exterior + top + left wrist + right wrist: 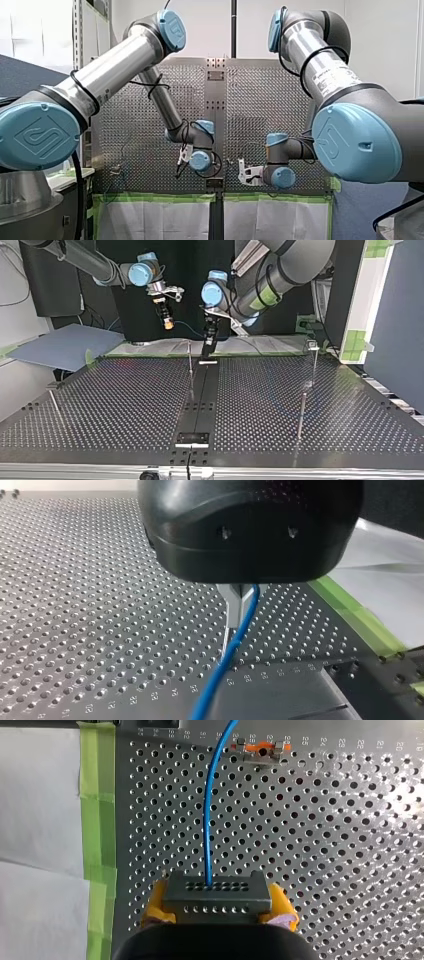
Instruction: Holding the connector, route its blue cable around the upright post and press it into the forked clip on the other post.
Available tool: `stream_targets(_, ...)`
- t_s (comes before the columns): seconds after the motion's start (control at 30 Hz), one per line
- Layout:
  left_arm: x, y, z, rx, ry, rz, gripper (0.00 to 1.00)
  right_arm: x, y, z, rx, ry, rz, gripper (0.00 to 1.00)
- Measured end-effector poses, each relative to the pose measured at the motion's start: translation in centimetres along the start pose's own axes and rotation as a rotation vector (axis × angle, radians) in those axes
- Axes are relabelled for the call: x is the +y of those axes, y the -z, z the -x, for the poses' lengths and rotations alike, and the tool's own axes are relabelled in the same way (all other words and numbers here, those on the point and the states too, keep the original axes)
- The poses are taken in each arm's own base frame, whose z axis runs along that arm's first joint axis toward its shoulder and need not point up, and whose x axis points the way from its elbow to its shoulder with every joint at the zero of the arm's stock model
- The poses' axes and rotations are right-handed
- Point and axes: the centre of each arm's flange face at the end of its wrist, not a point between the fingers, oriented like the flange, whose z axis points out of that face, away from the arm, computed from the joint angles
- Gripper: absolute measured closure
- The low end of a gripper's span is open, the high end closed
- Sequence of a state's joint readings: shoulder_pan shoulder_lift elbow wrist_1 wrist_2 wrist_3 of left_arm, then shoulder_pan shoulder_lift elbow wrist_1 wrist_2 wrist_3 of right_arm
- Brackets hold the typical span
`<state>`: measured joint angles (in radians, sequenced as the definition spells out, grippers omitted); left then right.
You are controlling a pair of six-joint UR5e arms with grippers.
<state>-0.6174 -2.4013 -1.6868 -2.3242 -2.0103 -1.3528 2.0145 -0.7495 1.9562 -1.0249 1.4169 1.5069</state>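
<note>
Blue cable [207, 820] leaves the top of a dark grey, hole-dotted connector block [216, 892], which my right tool [216, 906] pinches between its yellow pads [156, 902]. From there the cable arcs over the perforated metal counter [325, 845] and passes just beside a small metal fixture with an orange centre [262, 751]. A strip of green tape [97, 820] edges the counter next to a white sheet [40, 820]. In the left wrist view, my left tool [239, 602] has its narrow metal fingers [233, 607] pressed together on the same cable, which then slants down to the counter. Seen from across the counter, a thin upright metal post [190, 367] stands just beside that tool.
</note>
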Motion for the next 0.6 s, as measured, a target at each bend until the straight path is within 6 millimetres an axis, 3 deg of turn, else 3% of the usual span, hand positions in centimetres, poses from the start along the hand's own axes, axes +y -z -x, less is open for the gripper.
stream_targets(0.17,-0.5,0.1,-1.1,-0.001,0.019,-0.018,1.00,0.6,-0.2,-0.1,0.005,-0.001,0.011,1.00)
stream_targets(0.6,-0.6,-0.3,-1.2,-0.024,0.086,-0.042,1.00,2.1,-1.2,-0.7,0.013,-0.002,0.034,1.00)
